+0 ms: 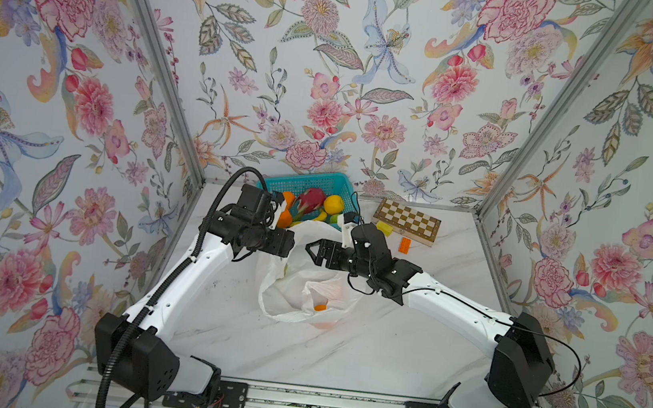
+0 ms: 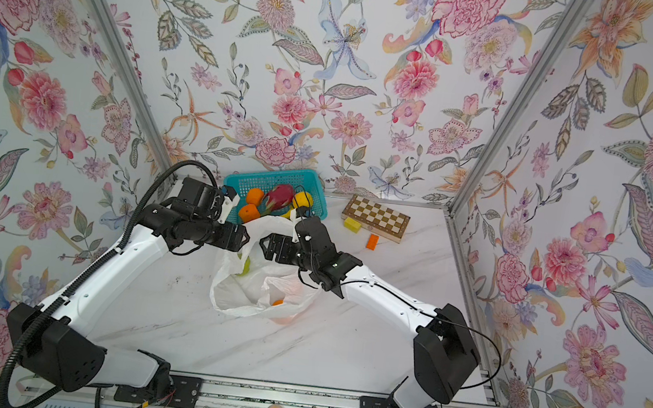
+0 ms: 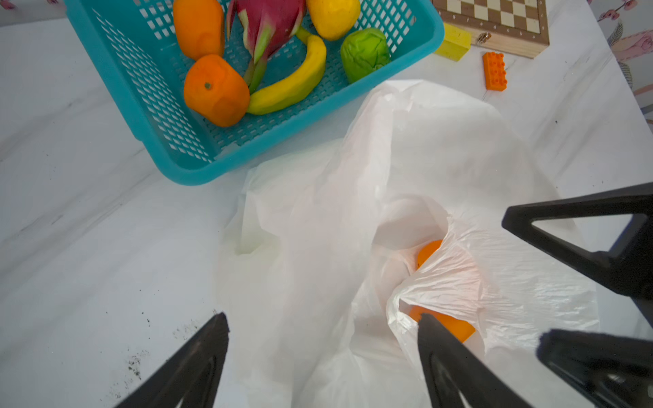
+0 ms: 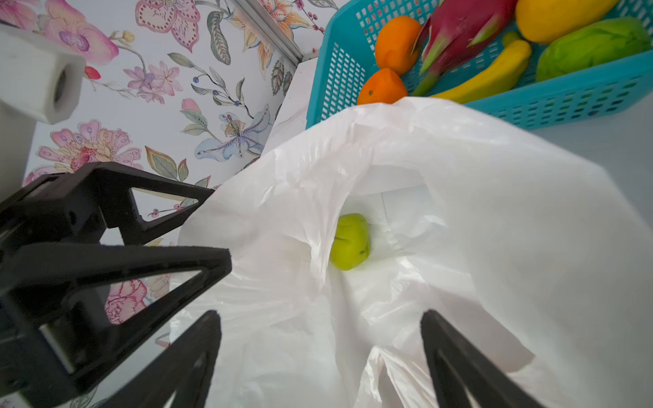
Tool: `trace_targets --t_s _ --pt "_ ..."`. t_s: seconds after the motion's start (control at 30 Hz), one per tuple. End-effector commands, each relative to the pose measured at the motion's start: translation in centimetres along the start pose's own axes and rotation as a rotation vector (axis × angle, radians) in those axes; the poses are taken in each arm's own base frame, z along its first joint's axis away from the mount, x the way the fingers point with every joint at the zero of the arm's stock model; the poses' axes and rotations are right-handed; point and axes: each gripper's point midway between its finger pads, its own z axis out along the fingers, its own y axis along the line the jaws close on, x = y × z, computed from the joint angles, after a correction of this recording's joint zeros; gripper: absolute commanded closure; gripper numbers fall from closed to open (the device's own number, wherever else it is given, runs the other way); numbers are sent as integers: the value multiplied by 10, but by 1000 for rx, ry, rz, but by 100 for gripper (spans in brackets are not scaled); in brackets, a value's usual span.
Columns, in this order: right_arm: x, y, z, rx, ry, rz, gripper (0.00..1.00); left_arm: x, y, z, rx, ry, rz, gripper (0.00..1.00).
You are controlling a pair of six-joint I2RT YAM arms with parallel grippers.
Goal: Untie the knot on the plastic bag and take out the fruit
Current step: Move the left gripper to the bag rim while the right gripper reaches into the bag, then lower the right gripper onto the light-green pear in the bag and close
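Observation:
The white plastic bag [image 1: 299, 277] lies slumped on the table with its mouth gaping; the knot is out of view. An orange [image 1: 320, 307] shows inside the bag, and a green fruit [image 4: 349, 242] lies deeper in. My left gripper [image 3: 322, 318] is open, bag film between its fingers. My right gripper [image 4: 319, 314] is open too, straddling crumpled film. Both top views show the two grippers tip to tip above the bag's far edge, the left gripper [image 1: 291, 247] facing the right gripper [image 1: 308, 249].
A teal basket [image 1: 307, 177] at the back holds oranges, a dragon fruit [image 1: 308, 201], a yellow fruit, a green one and a banana. Right of it lie a chessboard [image 1: 406, 220], a yellow block [image 1: 384, 228] and an orange brick [image 1: 405, 244].

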Motion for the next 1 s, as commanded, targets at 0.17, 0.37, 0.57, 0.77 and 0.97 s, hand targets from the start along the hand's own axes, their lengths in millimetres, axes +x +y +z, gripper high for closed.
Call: trace_targets --t_s 0.17,0.37,0.57,0.77,0.97 --pt "20 22 41 -114 -80 -353 17 13 25 1 -140 13 -73 46" --pt "55 23 70 -144 -36 -518 16 2 39 -10 -225 -36 -130 65" --pt "75 20 92 -163 14 -548 15 -4 38 -14 -224 -66 -136 78" --pt "84 18 109 -185 26 -589 7 -4 42 -14 -248 -62 -139 89" --pt "84 9 131 -144 29 -653 3 -20 36 -15 -214 -107 -146 91"
